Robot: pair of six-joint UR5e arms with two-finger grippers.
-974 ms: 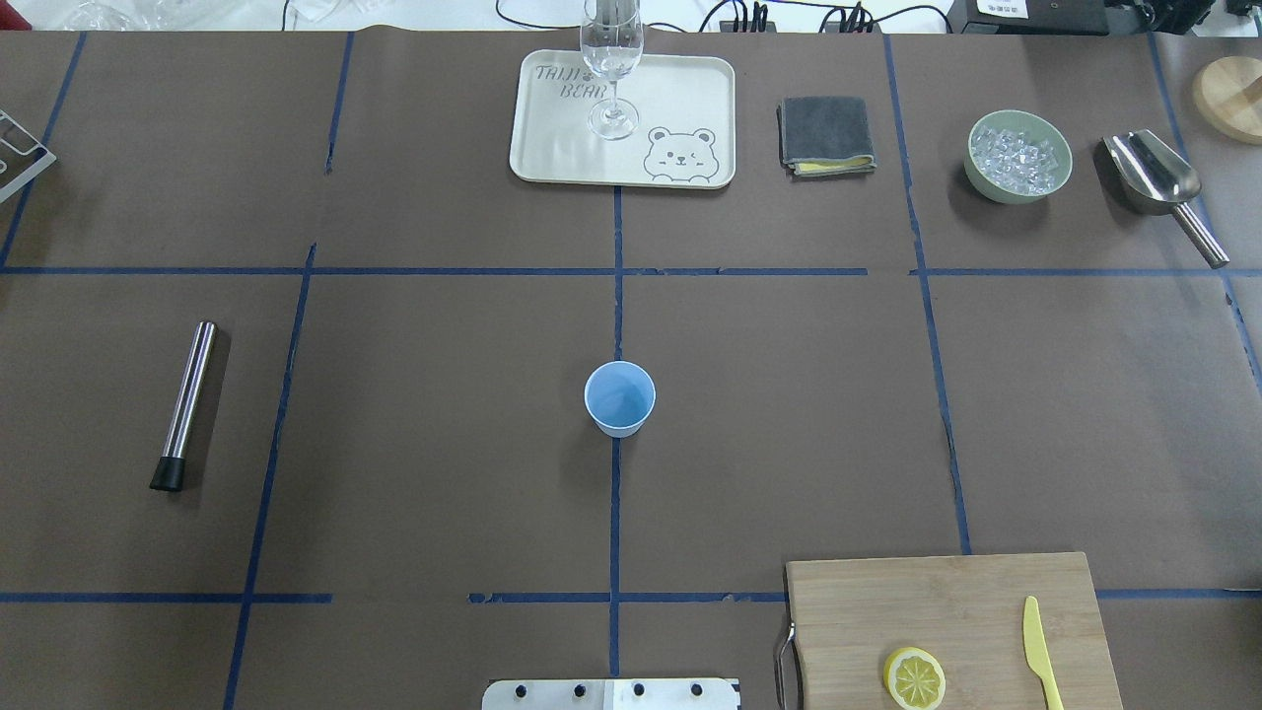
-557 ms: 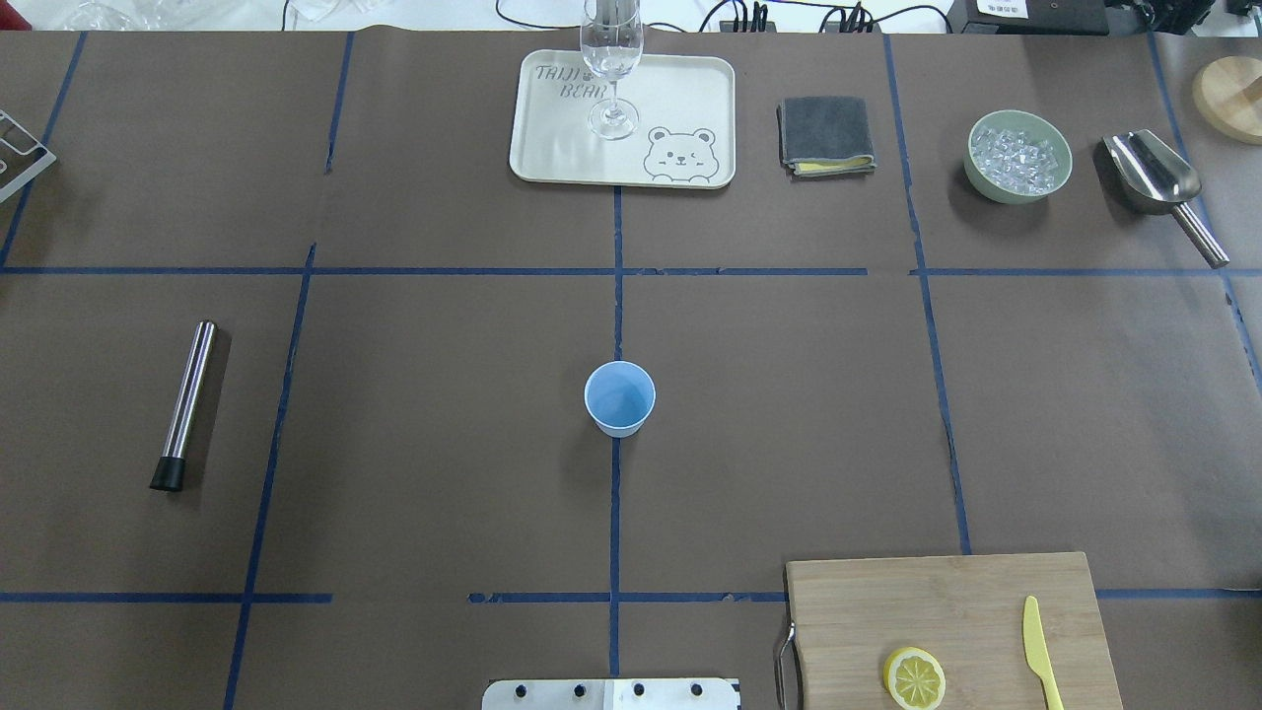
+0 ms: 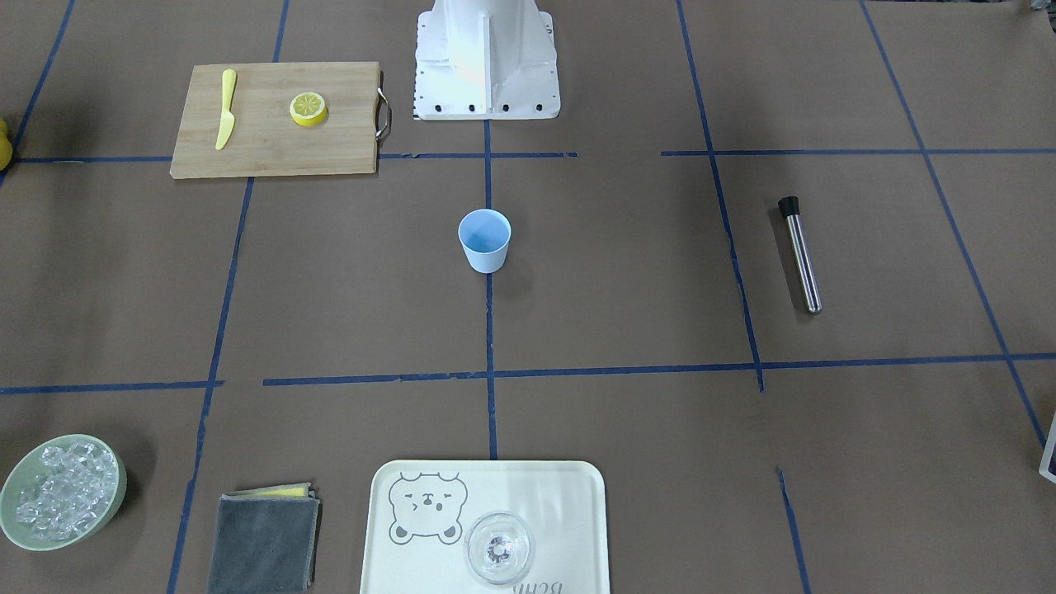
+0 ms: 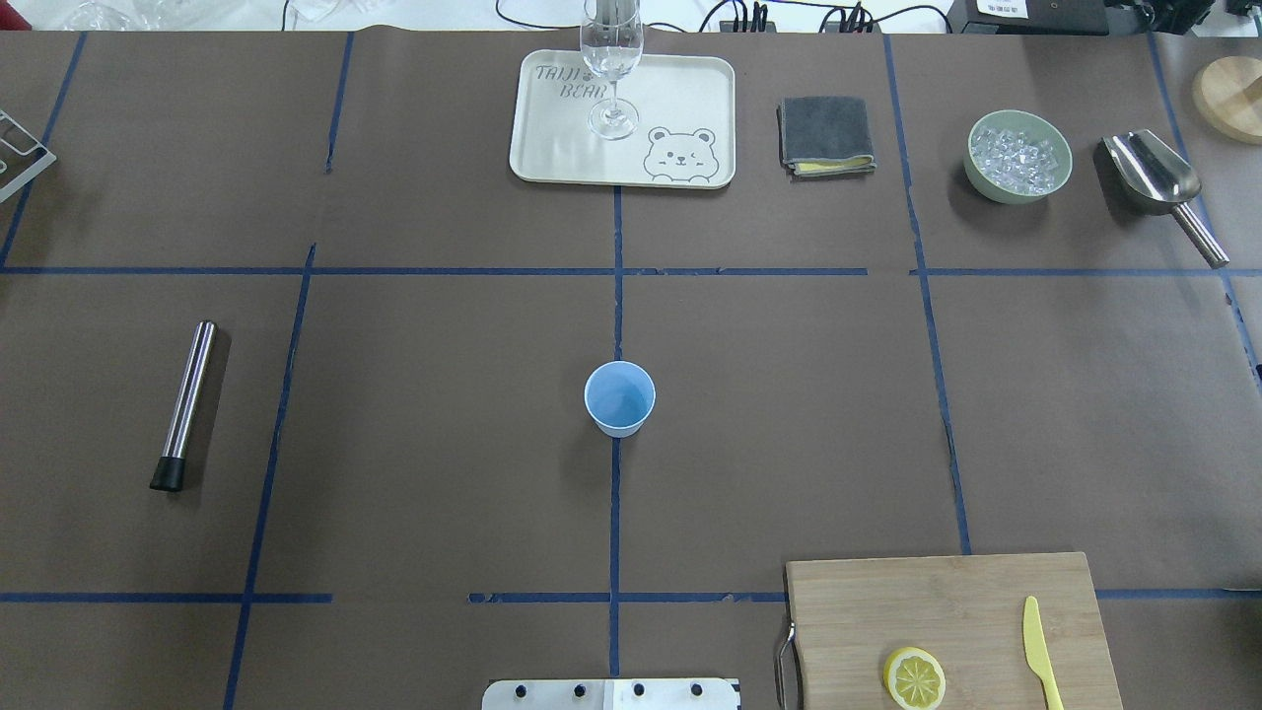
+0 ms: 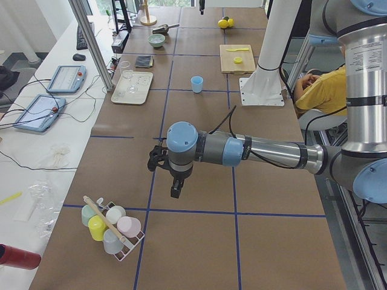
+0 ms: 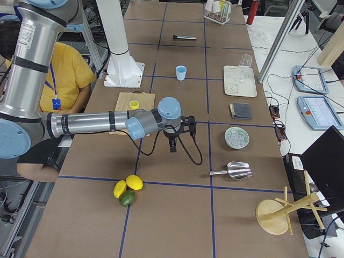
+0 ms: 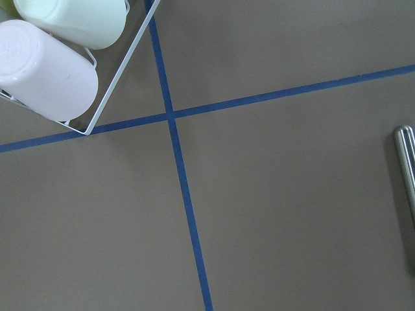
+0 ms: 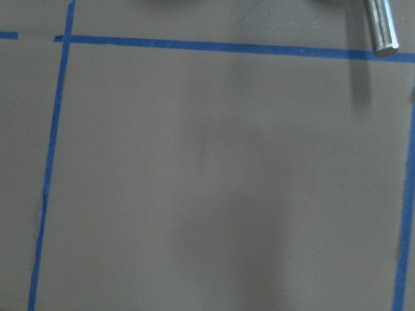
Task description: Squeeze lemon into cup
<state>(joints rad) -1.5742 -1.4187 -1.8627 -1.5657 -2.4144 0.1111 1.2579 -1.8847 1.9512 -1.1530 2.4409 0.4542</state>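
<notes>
The lemon slice (image 4: 914, 678) lies flat on a wooden cutting board (image 4: 937, 602) at the near right of the table, and it also shows in the front view (image 3: 308, 108). The pale blue cup (image 4: 619, 397) stands upright and empty-looking at the table's centre, seen too in the front view (image 3: 484, 239). Neither gripper shows in the overhead or front views. The left gripper (image 5: 175, 188) hangs over bare table far to the left; the right gripper (image 6: 173, 146) hangs over bare table far to the right. Both are open.
A yellow knife (image 4: 1035, 651) lies beside the slice. A steel rod (image 4: 184, 404) lies at the left. At the back stand a tray (image 4: 680, 99) with a glass (image 4: 611, 59), a cloth (image 4: 825, 136), an ice bowl (image 4: 1018, 156) and a scoop (image 4: 1154, 177). A cup rack (image 5: 112, 226) stands near the left gripper.
</notes>
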